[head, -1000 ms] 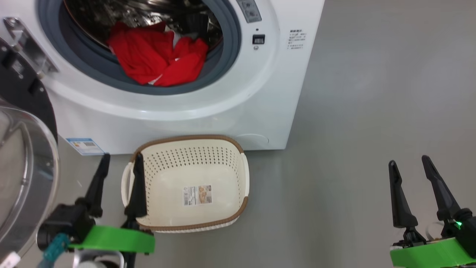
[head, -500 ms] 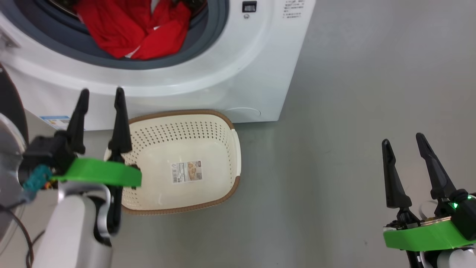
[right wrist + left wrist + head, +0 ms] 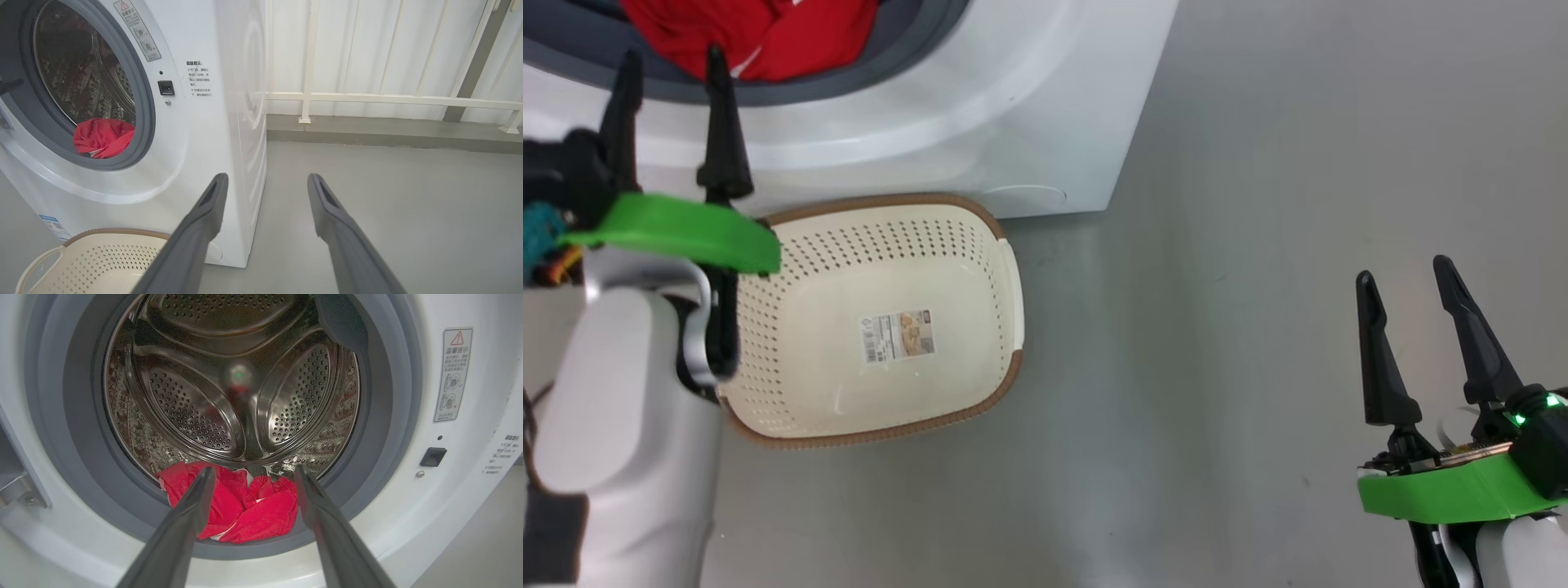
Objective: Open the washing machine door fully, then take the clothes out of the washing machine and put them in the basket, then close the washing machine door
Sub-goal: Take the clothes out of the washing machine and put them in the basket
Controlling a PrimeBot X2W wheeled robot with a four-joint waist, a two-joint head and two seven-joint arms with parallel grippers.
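Note:
The white washing machine [image 3: 980, 122] stands with its opening uncovered; the washing machine door is out of view. Red clothes [image 3: 261, 514] with a bit of white trim lie at the front of the steel drum [image 3: 229, 388], on the grey gasket lip. They show too in the head view [image 3: 768, 33] and right wrist view [image 3: 102, 136]. My left gripper [image 3: 671, 57] is open just before the opening, its fingers framing the clothes [image 3: 254, 469] without touching. The cream basket [image 3: 882, 198] sits empty on the floor against the machine. My right gripper [image 3: 1403, 271] hangs open and empty over bare floor at the right.
Grey floor spreads right of the machine. A pale railing [image 3: 388, 98] and a low kerb run along the back wall. The door's hinge bracket [image 3: 16, 490] juts out left of the opening. My pale left forearm [image 3: 621, 425] overlaps the basket's left side.
The head camera has tipped down, shifting the whole picture. My left gripper has gone forward from beside the basket up to the drum opening. The right gripper has hardly moved.

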